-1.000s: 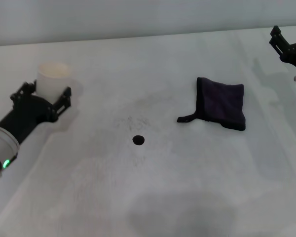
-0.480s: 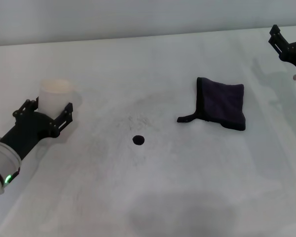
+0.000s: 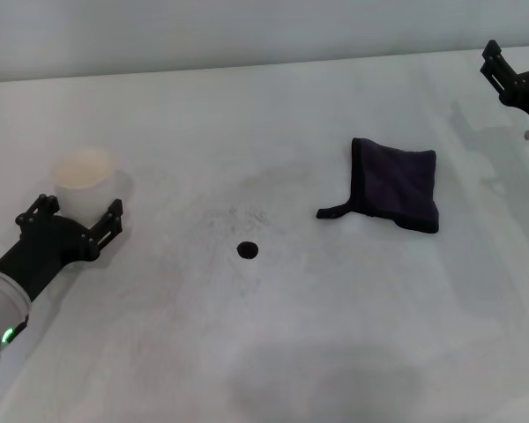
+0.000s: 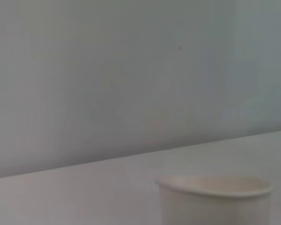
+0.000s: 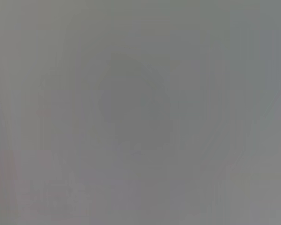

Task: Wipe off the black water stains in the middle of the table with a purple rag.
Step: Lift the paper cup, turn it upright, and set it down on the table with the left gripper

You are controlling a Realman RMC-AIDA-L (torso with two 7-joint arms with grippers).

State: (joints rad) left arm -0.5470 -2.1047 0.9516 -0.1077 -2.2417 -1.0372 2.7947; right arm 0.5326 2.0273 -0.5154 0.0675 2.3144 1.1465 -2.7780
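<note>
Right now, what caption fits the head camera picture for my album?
Folded purple rag waits beside the small black water stain; left gripper open around a white paper cup.

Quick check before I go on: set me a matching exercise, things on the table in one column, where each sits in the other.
Things:
1. rag
2. black spot
3. cup
4. right end effector

Places:
A. between the left end effector's open fingers
B. far right edge, above the table
C. middle of the table
D. right of the middle, lying flat

Pairs: 1-D, 2-C, 3-A, 4-B
</note>
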